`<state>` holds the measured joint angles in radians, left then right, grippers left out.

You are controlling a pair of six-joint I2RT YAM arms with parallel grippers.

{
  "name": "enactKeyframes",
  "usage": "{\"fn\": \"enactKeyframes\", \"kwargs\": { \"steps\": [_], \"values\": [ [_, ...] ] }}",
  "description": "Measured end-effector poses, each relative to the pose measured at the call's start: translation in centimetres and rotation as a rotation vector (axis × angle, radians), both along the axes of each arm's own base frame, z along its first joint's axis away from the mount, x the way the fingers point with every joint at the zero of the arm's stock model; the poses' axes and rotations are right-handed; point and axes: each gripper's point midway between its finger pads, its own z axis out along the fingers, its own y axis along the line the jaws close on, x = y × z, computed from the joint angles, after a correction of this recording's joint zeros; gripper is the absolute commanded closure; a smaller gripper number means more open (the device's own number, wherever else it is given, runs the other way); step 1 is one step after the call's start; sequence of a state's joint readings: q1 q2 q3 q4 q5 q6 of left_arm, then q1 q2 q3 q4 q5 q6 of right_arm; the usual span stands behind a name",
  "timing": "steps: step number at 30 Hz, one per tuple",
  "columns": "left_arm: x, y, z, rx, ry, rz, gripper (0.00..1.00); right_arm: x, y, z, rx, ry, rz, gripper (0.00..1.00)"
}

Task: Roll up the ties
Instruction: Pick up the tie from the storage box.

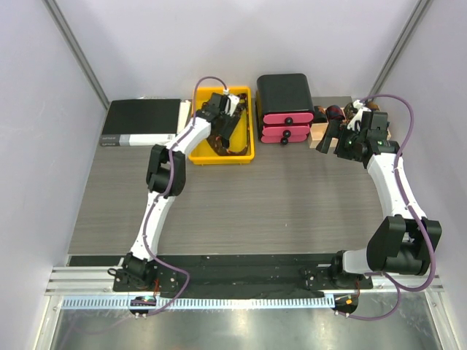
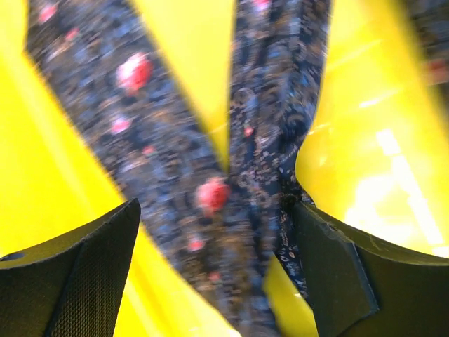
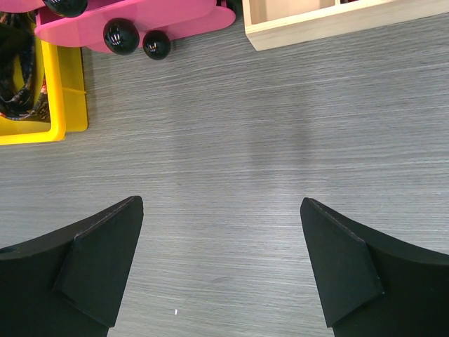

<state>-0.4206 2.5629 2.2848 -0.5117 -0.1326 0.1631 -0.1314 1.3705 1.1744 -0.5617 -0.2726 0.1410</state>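
Note:
Dark ties (image 2: 210, 232) with red and pink speckles lie tangled in the yellow bin (image 1: 201, 154) at the back of the table. My left gripper (image 1: 228, 125) reaches down into that bin. In the left wrist view the left gripper (image 2: 216, 205) is open, with two crossing tie strands between its fingers; the right finger (image 2: 330, 267) touches the fabric edge. This view is blurred. My right gripper (image 1: 332, 140) hovers open over bare table at the back right, and in its wrist view the right gripper (image 3: 221, 201) has nothing between its fingers. A bit of tie (image 3: 17, 84) shows in the bin's corner.
A black box with pink drawers (image 1: 285, 109) stands right of the bin, and a wooden box (image 1: 319, 135) holding dark rolled items stands beside it. A flat black case (image 1: 142, 122) lies at the back left. White walls close in on both sides.

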Motion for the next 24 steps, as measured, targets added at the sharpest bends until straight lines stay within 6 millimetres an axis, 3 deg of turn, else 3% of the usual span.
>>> {"fn": "enactKeyframes", "kwargs": {
  "steps": [6, 10, 13, 17, 24],
  "values": [
    [-0.9, 3.9, 0.3, -0.014, 0.076, 0.031, 0.01, 0.0, 0.0, 0.0, 0.001, 0.001, 0.000, 0.00],
    [-2.1, 5.0, 2.5, -0.076, 0.096, 0.079, 0.00, 0.0, 0.1, -0.1, 0.002, 0.002, 0.002, 0.00],
    [-2.8, 4.6, 4.9, -0.130, 0.082, 0.106, 0.00, 0.0, 0.0, -0.1, 0.003, 0.001, 0.000, 0.00],
    [-3.9, 3.5, 7.2, -0.179, 0.069, 0.119, 0.10, 0.0, 0.0, -0.1, 0.003, 0.001, 0.000, 0.00],
    [-5.0, 2.2, 6.5, -0.117, 0.080, 0.103, 0.23, 0.0, 0.0, -0.1, 0.003, 0.002, 0.000, 0.00]
  ]
}}
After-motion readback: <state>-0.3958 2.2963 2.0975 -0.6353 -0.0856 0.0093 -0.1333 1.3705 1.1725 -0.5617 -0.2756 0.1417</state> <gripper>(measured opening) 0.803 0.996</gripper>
